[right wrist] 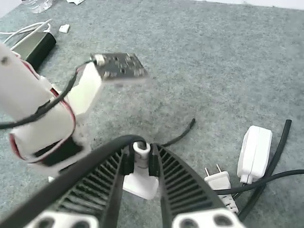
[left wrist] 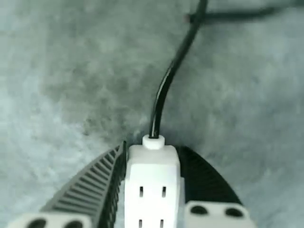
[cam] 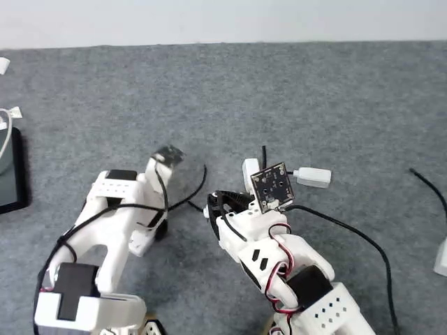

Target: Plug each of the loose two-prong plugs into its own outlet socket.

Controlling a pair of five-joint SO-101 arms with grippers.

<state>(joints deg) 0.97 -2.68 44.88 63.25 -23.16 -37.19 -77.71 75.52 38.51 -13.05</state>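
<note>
Left gripper (left wrist: 152,156) is clamped on a white outlet (left wrist: 153,186), one finger on each side, slotted face toward the wrist camera. Its black cord (left wrist: 166,85) leaves the far end and runs off over the grey carpet (cam: 314,91). Right gripper (right wrist: 141,154) is closed on the round neck of a white piece (right wrist: 140,184) with a thin black lead coming off it; can't tell if it's a plug or a socket. A loose two-prong plug (right wrist: 217,179) lies on the carpet near that gripper, prongs pointing away from the camera. A white adapter (right wrist: 254,151) sits just beside the plug, with a thick black cable (right wrist: 278,147) running past both.
</note>
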